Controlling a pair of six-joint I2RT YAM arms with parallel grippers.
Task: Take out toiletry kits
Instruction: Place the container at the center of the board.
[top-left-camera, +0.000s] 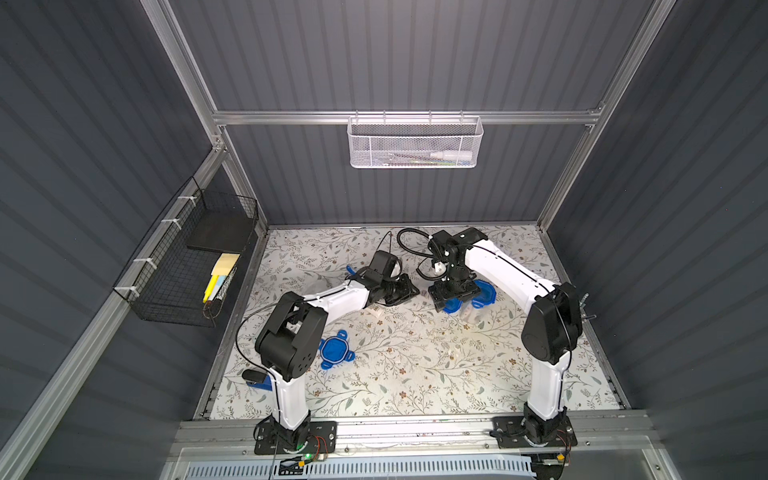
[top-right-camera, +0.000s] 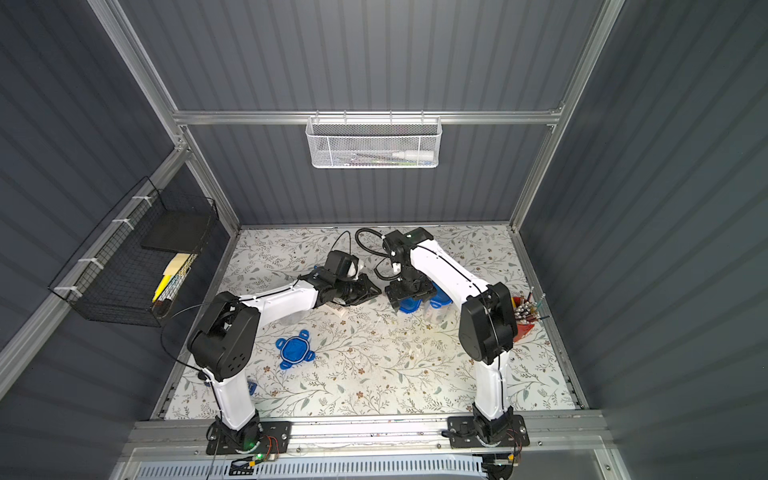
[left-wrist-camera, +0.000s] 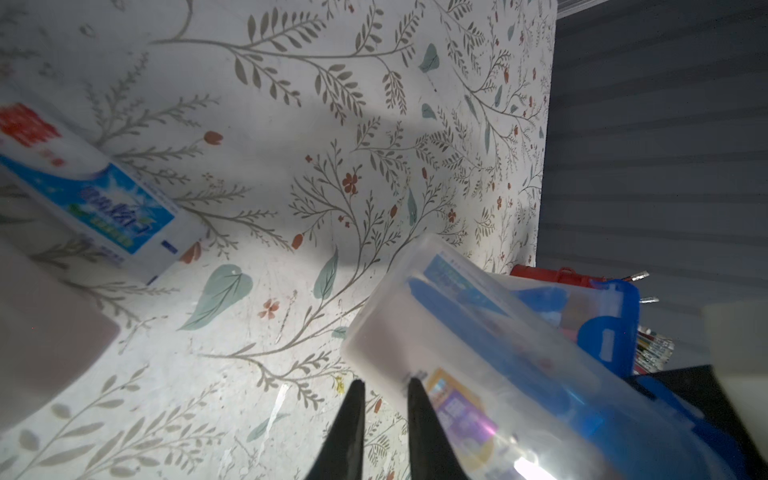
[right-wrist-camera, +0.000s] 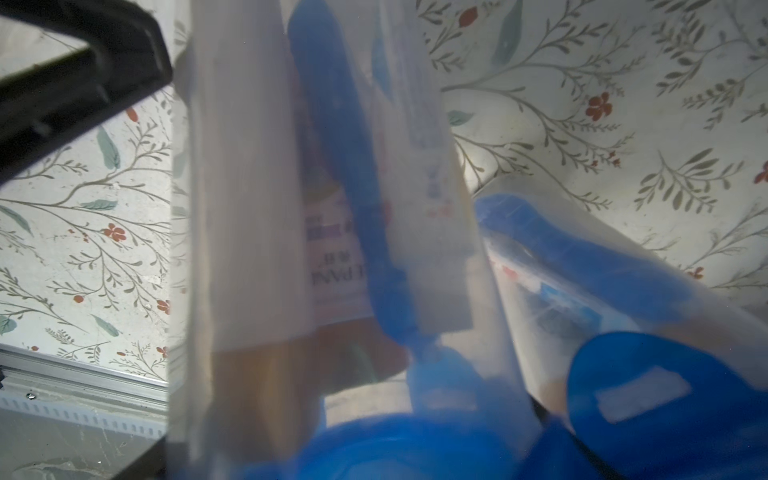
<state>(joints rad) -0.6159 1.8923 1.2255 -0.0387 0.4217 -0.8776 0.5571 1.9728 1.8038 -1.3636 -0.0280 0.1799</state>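
Note:
A clear jar (left-wrist-camera: 465, 328) with a blue clip lid hangs tilted, its base towards my left gripper. Inside it show a blue toothbrush (right-wrist-camera: 345, 166), a toothpaste tube (right-wrist-camera: 419, 137) and a white bottle with a tan cap (right-wrist-camera: 245, 208). My right gripper (top-left-camera: 451, 297) sits at the lid end, wide open at this jar; the lid hides its fingers in the right wrist view. My left gripper (left-wrist-camera: 386, 386) is just beside the jar's base, open by a narrow gap with only the table between its fingers. A white-blue-red toothpaste tube (left-wrist-camera: 104, 195) lies loose on the table.
A second lidded jar (right-wrist-camera: 615, 282) lies beside the tilted one. A loose blue lid (top-left-camera: 336, 350) rests near my left arm. The red cup of pens (top-right-camera: 525, 320) stands at the right wall. A white mesh basket (top-left-camera: 415, 143) and a black wire basket (top-left-camera: 187, 266) hang on the walls.

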